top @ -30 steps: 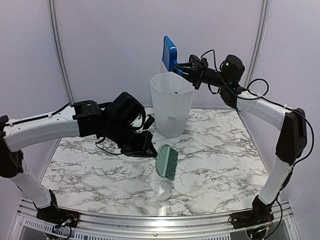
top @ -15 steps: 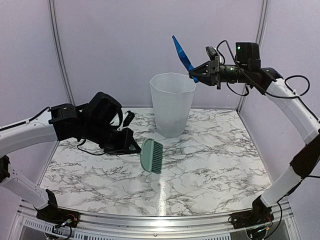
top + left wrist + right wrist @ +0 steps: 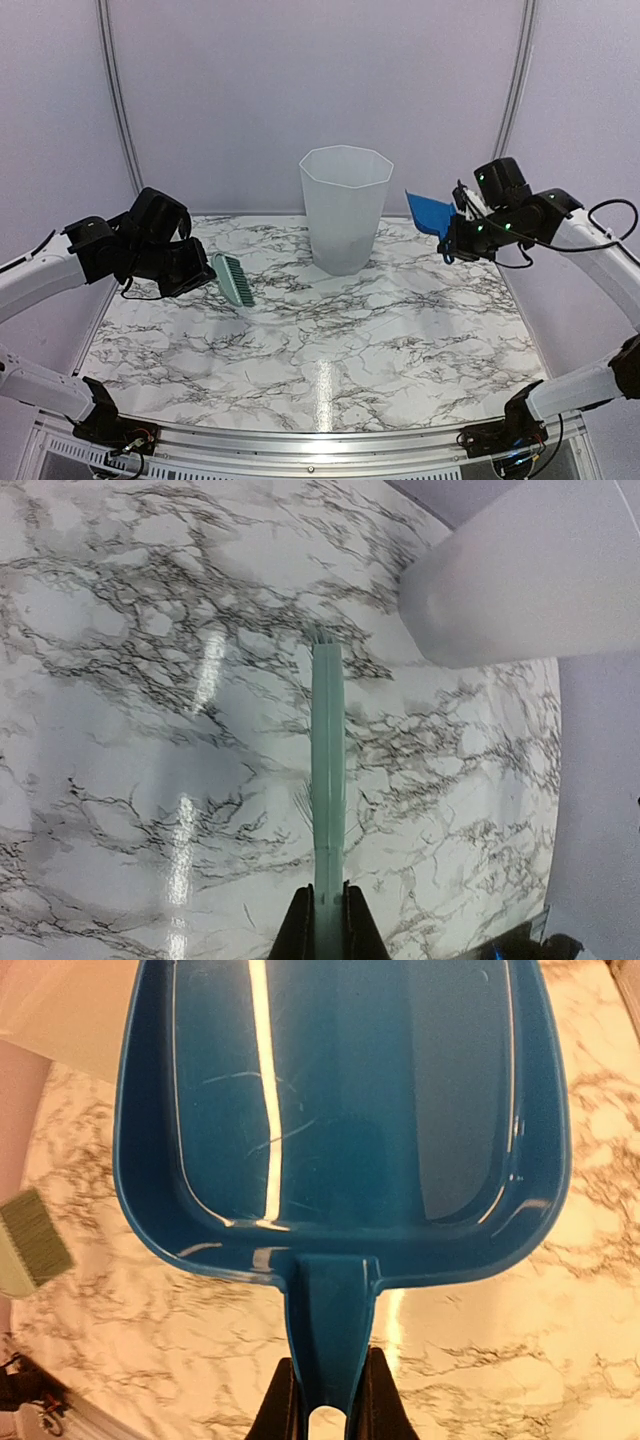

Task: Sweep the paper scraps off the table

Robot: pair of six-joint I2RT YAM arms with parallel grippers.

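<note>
No paper scraps show in any view; the table [image 3: 400,340] has bare marble all over. My left gripper [image 3: 203,272] is shut on the handle of a pale green hand brush [image 3: 232,279], held above the table's left side. In the left wrist view the brush [image 3: 328,780] runs straight out from the gripper [image 3: 327,922]. My right gripper [image 3: 456,236] is shut on the handle of a blue dustpan [image 3: 429,212], held in the air right of the bin. The right wrist view shows the dustpan [image 3: 340,1090] empty, its handle between the fingers of the gripper [image 3: 325,1405].
A tall translucent white bin [image 3: 345,210] stands at the back middle of the table. It shows at the upper right of the left wrist view [image 3: 530,580]. The metal front edge [image 3: 320,440] runs between the two arm bases.
The right arm has swung the dustpan from above the bin down to the bin's right. The left arm has drawn the brush from the table's middle to the left.
</note>
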